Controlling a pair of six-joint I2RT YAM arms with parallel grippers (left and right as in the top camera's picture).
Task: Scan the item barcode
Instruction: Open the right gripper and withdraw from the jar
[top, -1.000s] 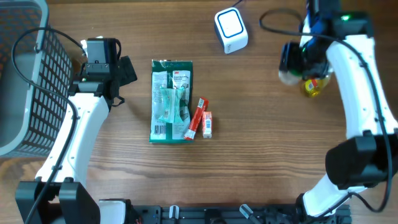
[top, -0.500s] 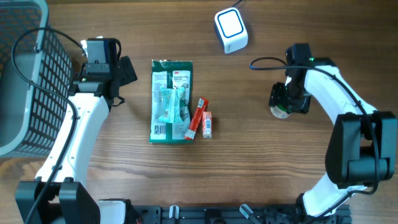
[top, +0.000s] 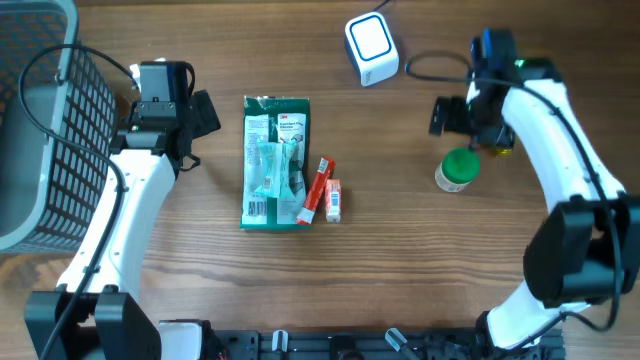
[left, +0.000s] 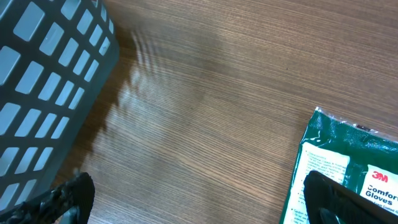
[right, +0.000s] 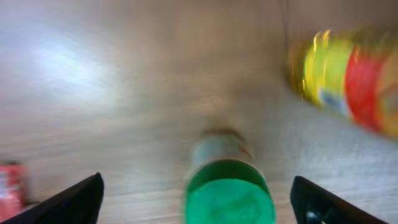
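Glove pack (top: 275, 160) lies flat left of centre, its long axis running away from the robot. It sits just right of the left gripper (left: 202, 200), whose jaws gape empty. Scanner (top: 371, 45) sits beyond. Green-lidded jar (top: 457, 168) stands upright and loose, centred before the right gripper (right: 198, 200), which is spread wide and the nearer of the 2.

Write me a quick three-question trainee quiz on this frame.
1. True or false: the right pincer grips the jar.
2. What lies closest to the glove pack? A) the white scanner B) the small red boxes C) the grey basket
3. Fill in: the jar's cap is ____ in colour.

Key: 1 false, the pincer is open and the jar stands free on the table. 2 B. 3 green.
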